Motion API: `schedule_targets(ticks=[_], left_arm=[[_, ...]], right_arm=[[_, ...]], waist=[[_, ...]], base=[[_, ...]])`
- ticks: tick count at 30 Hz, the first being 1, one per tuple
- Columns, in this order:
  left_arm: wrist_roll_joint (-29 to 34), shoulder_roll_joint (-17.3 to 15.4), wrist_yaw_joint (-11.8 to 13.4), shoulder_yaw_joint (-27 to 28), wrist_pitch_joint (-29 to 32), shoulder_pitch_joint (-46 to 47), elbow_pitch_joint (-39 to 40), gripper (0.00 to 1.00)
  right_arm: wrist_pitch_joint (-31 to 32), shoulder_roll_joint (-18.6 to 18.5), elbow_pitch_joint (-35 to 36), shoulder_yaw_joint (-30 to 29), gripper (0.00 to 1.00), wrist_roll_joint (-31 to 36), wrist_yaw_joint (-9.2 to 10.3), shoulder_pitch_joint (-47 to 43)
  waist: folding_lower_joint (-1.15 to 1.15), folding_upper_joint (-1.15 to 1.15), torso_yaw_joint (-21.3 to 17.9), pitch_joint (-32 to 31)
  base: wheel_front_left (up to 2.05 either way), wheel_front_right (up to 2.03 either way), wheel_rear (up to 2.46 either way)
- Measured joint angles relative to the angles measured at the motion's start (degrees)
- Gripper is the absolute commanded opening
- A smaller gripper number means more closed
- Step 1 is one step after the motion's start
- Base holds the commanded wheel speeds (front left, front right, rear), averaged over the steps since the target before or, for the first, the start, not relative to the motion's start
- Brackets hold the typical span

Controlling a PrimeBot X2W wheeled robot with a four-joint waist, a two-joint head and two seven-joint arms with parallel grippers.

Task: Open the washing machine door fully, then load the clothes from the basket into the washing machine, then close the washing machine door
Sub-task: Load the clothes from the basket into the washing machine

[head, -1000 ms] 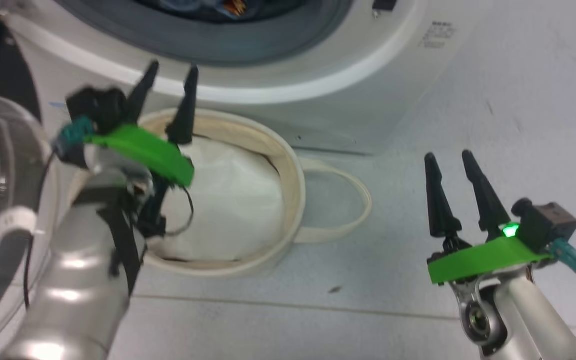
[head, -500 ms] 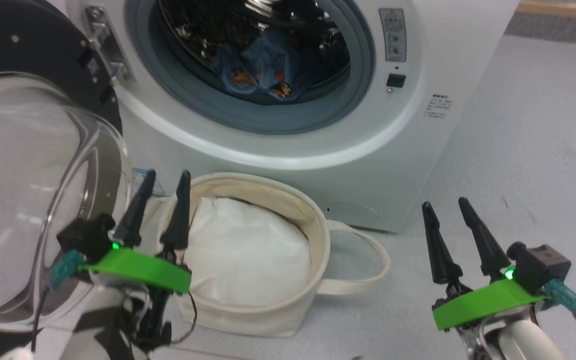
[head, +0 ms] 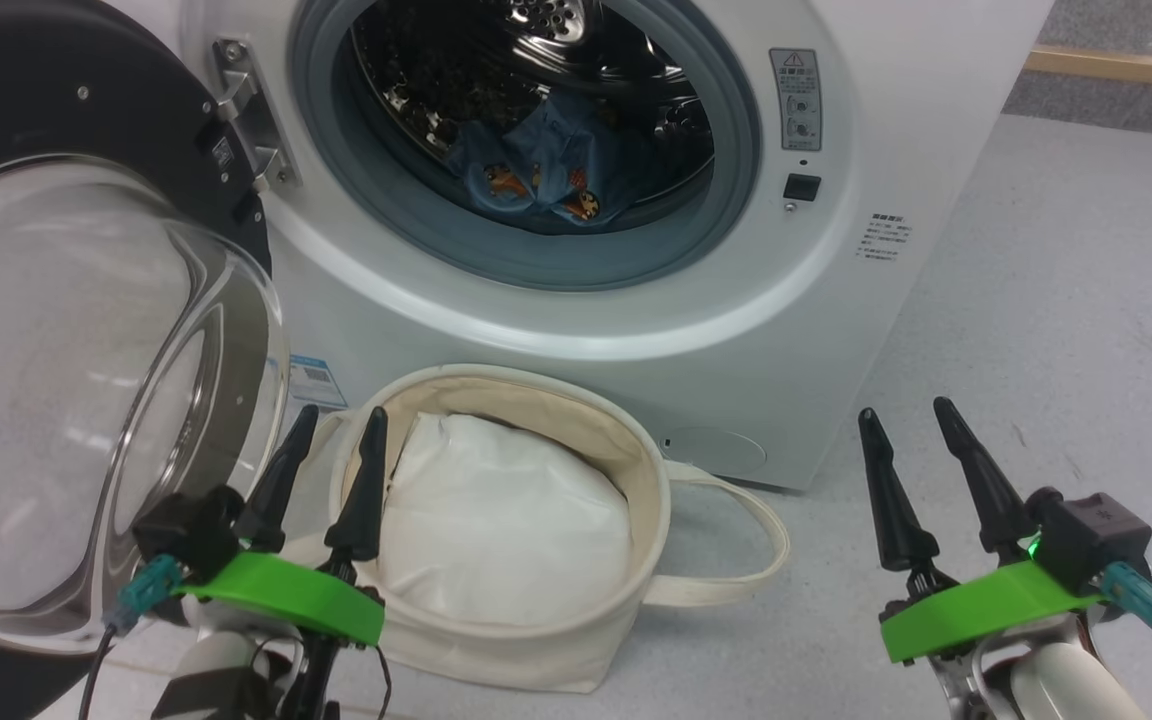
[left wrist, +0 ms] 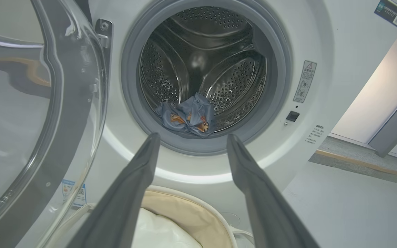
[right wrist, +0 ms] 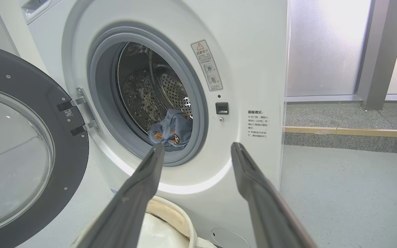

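Head view puts us right over the basket point(head: 648, 470), which sits on the floor point(head: 1036, 300) against the front of the washing machine point(head: 836, 300). Its near-left edge is tucked behind our left gripper point(head: 342, 412). That gripper hangs there with jaws spread and nothing in them, just beside the washing machine door point(head: 86, 400). The door is swung wide to our left and its rim runs off the frame, so we can't see all of it. Our right gripper point(head: 903, 408) is well off to the right over the floor, also spread and empty. The clothes point(head: 536, 185) lie bunched at the bottom front of the drum point(head: 436, 90); how many pieces, hard to say tbh. Inside the basket we make out white padding point(head: 496, 510), and whatever's under it is hidden. The blue sticker point(head: 321, 378) is partly behind the door's glass.
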State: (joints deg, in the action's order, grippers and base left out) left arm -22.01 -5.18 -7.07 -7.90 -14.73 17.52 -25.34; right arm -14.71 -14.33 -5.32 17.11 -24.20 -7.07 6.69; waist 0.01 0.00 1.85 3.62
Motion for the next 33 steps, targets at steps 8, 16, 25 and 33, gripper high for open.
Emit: schedule_targets(ticks=[8, 16, 25, 33], left_arm=[[-0.34, 0.81, -0.02, 0.70, 0.00, 0.02, -0.26, 1.00], [0.85, 1.14, -0.03, 1.66, 0.00, 0.05, -0.25, 1.00], [2.23, 1.57, -0.04, 3.01, 0.00, 0.07, -0.35, 1.00], [2.77, 1.86, -0.07, 3.19, 0.00, 0.67, -1.21, 1.00]], right_arm=[[0.00, 0.81, 0.01, -0.53, 1.00, -0.01, 0.00, 0.01], [0.00, 1.22, -1.16, -2.97, 1.00, 0.82, 0.00, 0.02], [0.00, 1.14, -1.53, -7.04, 1.00, 2.38, 0.00, 0.02], [0.00, 1.55, -1.00, -8.60, 1.00, 3.02, 0.00, 0.02]], waist=[[0.00, 0.00, -0.07, 0.97], [0.00, 0.00, -0.29, 1.37], [0.00, 0.00, -0.50, 1.68], [0.00, 0.00, -1.14, 3.58]], base=[[0.00, 0.00, 0.00], [0.00, 0.00, 0.00], [0.00, 0.00, 0.00], [0.00, 0.00, 0.00]])
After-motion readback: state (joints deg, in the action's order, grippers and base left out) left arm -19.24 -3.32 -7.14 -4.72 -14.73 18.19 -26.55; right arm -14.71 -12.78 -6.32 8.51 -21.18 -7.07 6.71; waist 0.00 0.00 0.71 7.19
